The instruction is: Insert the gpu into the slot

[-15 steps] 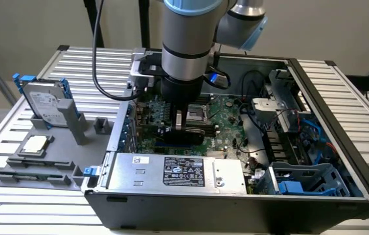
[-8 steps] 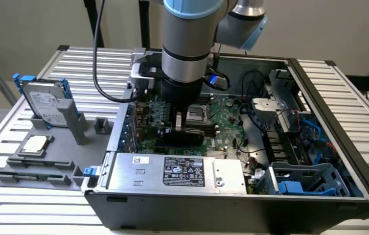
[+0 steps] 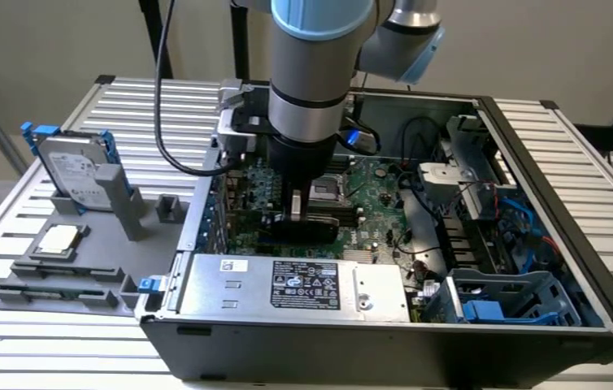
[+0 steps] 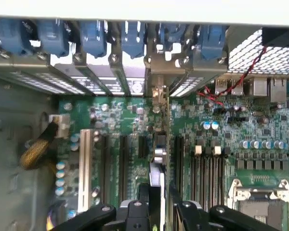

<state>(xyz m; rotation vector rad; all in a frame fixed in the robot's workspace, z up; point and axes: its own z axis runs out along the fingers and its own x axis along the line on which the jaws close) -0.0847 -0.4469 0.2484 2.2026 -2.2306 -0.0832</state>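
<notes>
Slatted metal table (image 3: 567, 138): open computer case (image 3: 393, 349) holds green motherboard (image 3: 377, 199); fingers (image 4: 135, 214) straddle gpu (image 3: 306, 231) edge-on inside.

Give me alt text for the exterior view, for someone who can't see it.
A robot arm reaches down into an open computer case on a slatted table, its gripper at the black gpu low over the green motherboard. A silver power supply sits along the case's near side; a hard drive stands outside, on the exterior view's left.
</notes>
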